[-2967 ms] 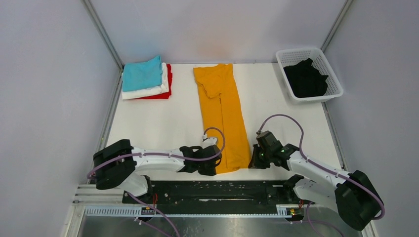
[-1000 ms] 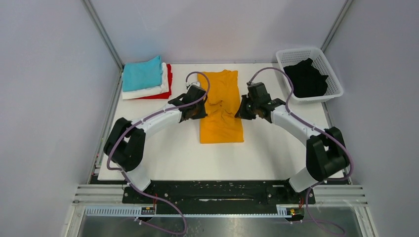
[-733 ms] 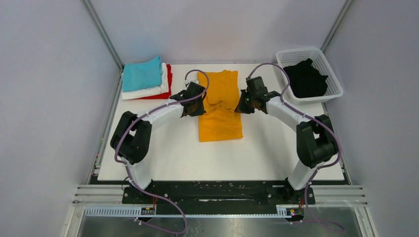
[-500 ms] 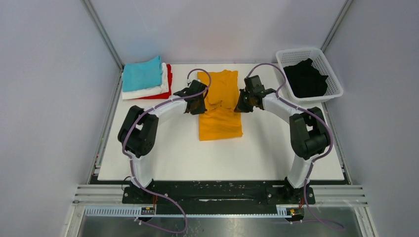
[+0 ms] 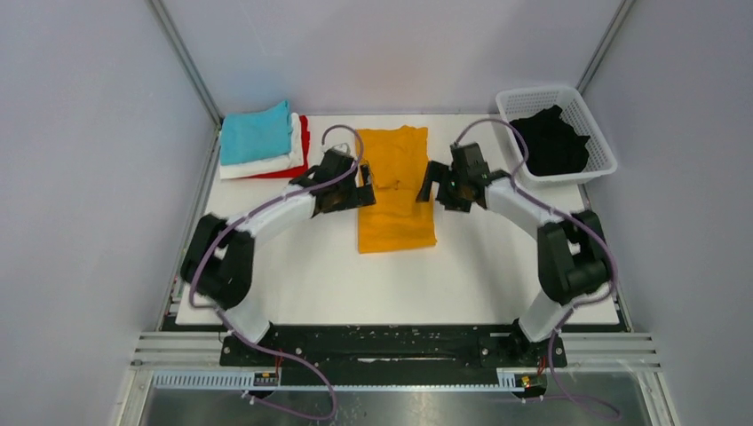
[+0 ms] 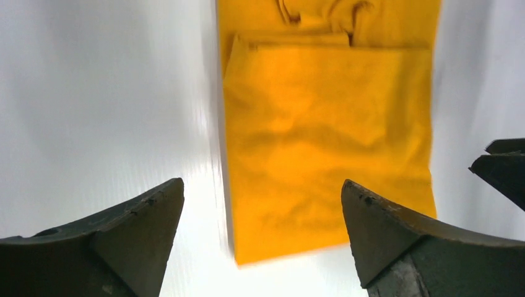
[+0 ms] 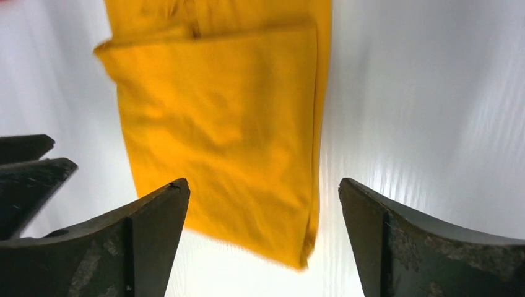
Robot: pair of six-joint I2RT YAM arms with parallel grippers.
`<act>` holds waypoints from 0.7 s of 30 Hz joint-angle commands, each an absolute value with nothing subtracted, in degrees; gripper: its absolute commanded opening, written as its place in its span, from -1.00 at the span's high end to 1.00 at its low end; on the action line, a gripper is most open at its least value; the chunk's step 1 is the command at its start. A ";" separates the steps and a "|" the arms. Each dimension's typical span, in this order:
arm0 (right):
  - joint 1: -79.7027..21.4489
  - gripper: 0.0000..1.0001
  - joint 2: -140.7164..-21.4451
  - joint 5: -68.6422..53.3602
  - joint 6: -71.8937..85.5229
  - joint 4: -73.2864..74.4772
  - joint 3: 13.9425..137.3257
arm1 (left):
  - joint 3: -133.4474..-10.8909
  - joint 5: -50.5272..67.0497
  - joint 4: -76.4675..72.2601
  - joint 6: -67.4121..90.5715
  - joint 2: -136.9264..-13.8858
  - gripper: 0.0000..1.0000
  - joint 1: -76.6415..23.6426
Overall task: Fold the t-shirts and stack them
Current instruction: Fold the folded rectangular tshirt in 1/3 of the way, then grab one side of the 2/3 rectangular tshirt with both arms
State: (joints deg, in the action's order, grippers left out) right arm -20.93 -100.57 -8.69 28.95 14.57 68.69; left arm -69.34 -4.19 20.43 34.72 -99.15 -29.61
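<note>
The mustard-orange t-shirt [image 5: 396, 197] lies with its near third folded over on the white table [image 5: 293, 266], with its collar end at the back. It also fills the left wrist view [image 6: 322, 136] and the right wrist view [image 7: 229, 124]. My left gripper [image 5: 362, 188] [image 6: 261, 182] hangs open just above the shirt's left edge. Over its right edge hovers my right gripper [image 5: 432, 191] [image 7: 263, 182], open too. Neither holds anything. A teal t-shirt [image 5: 256, 133] tops a white one [image 5: 266, 165] and a red one [image 5: 304, 142] at the back left. The black t-shirt [image 5: 550, 140] lies crumpled in the basket.
The white lattice basket [image 5: 598, 133] stands at the back right corner. Grey walls with metal posts close in the table on three sides. The black rail [image 5: 382, 346] carrying the arm bases runs along the near edge.
Both grippers carried the shirt's near end to its middle, folding about a third over. They have now opened, let go of the cloth and drawn slightly outward.
</note>
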 commanded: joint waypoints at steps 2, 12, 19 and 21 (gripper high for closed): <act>-19.13 -0.99 -83.72 -15.29 33.48 3.13 51.50 | -55.37 1.45 13.58 37.66 -83.53 -0.98 -29.77; -17.62 -0.95 -85.52 -29.30 42.96 -10.20 38.20 | -41.71 2.78 8.11 43.74 -78.45 -0.96 -33.16; -17.59 -0.43 -87.61 -23.82 41.66 -6.70 37.74 | -42.11 3.15 6.18 45.69 -85.05 -0.64 -33.69; -17.58 -0.29 -88.17 -22.96 41.15 -6.00 37.64 | -42.71 3.30 6.17 45.88 -87.15 -0.55 -33.83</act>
State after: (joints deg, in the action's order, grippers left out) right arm -17.50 -87.26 -24.99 41.71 -5.91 37.80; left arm -41.54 2.31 9.74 44.27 -84.31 -33.54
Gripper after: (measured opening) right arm 0.698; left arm 0.808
